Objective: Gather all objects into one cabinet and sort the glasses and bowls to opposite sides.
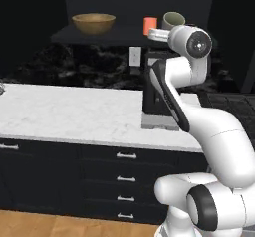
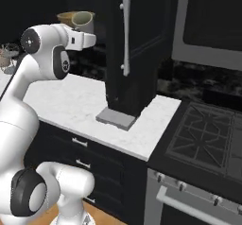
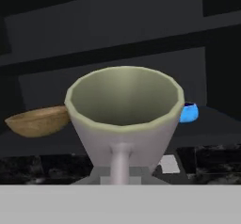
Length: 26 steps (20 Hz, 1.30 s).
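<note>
wooden bowl [image 1: 93, 23]: light brown wood, smooth, soft sheen
grey mug [image 3: 124, 119]: matt glazed look, grey-beige, smooth
orange mug [image 1: 150, 25]: flat, even orange
blue vessel [image 3: 188, 113]: glossy
counter [image 1: 69, 114]: white marble, polished
cabinet door [image 2: 137, 49]: black, matt
bar handle [image 2: 125, 35]: pale brushed metal

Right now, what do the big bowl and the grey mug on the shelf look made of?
Bowl: looks like wood, light brown with a matte, faintly streaked surface. Grey mug: probably glazed ceramic or stoneware, with a dull grey-beige outside, a slightly greenish inside and a thick rim; as it is a render, plastic can't be ruled out.
</note>
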### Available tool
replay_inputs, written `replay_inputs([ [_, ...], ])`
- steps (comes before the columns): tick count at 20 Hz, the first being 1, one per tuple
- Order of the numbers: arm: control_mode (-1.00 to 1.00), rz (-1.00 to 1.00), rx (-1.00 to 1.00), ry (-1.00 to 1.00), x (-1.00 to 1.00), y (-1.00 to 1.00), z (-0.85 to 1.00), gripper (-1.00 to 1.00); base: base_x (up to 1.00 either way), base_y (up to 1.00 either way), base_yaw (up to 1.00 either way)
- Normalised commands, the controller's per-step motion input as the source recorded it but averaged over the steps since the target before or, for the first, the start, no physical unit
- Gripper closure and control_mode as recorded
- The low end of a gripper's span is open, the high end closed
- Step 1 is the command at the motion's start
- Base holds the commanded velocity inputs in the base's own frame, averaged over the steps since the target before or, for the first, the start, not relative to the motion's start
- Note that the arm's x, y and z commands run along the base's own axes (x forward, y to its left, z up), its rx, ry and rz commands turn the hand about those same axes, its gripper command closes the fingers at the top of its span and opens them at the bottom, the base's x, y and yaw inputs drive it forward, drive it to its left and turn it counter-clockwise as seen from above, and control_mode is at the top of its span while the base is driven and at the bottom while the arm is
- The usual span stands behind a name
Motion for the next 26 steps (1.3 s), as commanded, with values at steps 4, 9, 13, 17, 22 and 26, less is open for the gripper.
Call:
replay_inputs([
  [4,1.00,0.00,0.00,0.00,0.00,0.00,0.00,1.00,0.02,0.22,-0.47],
  [9,1.00,0.00,0.00,0.00,0.00,0.00,0.00,1.00,0.05,0.37,-0.42],
  [13,1.00,0.00,0.00,0.00,0.00,0.00,0.00,1.00,0.13,0.81,-0.26],
  [17,1.00,0.00,0.00,0.00,0.00,0.00,0.00,1.00,0.11,0.99,-0.13],
  [22,1.00,0.00,0.00,0.00,0.00,0.00,0.00,1.00,0.19,0.89,-0.05],
  [26,1.00,0.00,0.00,0.00,0.00,0.00,0.00,1.00,0.47,0.18,-0.10],
])
